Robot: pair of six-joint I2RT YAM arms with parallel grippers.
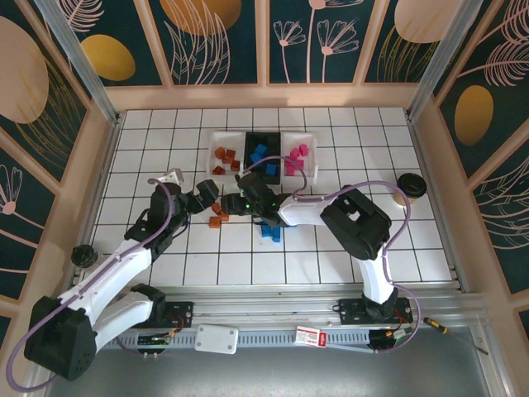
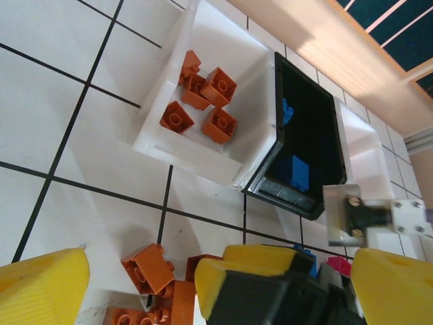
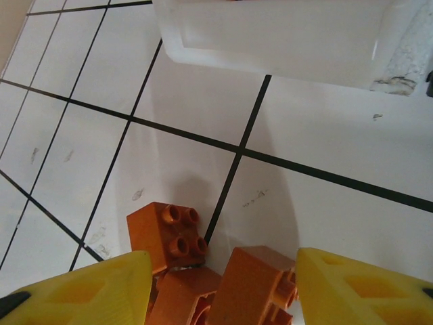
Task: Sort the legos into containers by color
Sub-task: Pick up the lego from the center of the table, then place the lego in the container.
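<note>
**Left gripper spread wide, right gripper astride the loose orange bricks**

My left gripper (image 1: 209, 198) hangs released and empty. Its yellow fingers (image 2: 44, 288) stand far apart at the two sides of the left wrist view. It sits just left of the loose orange bricks (image 2: 145, 267), nose to nose with my right gripper (image 3: 223, 261), both a little nearer than the row of bins.

My right gripper is low over the same small heap on the white tiled table (image 1: 149, 157). Its two yellow fingers (image 3: 365, 284) stand apart, with orange bricks lying between them on the tiles. One brick sits right against the inner edge of the right-hand finger. I cannot tell whether the fingers are pinching anything or only straddling it.

The three bins stand side by side at the far middle of the table, their walls touching:

- **Left white bin** (image 2: 162, 145): it holds five sorted orange bricks (image 2: 218, 87), spread over its middle and near end.
- **Black bin** (image 2: 308, 122): it is the middle one and has sorted blue bricks (image 2: 294, 170) on its floor.
- **Right white bin** (image 1: 312, 145): it carries the pink bricks (image 1: 295, 157).

A few loose blue bricks (image 1: 271, 233) lie on the tiles nearer than my right gripper, just beside that arm's white forearm. They are to the right of the orange heap.

At the near edge, on the metal rail between my two bases, lies a flat white box with a separate red-and-white label to its right. A round black object (image 1: 411, 185) rests on the tiles by the right wall.
</note>
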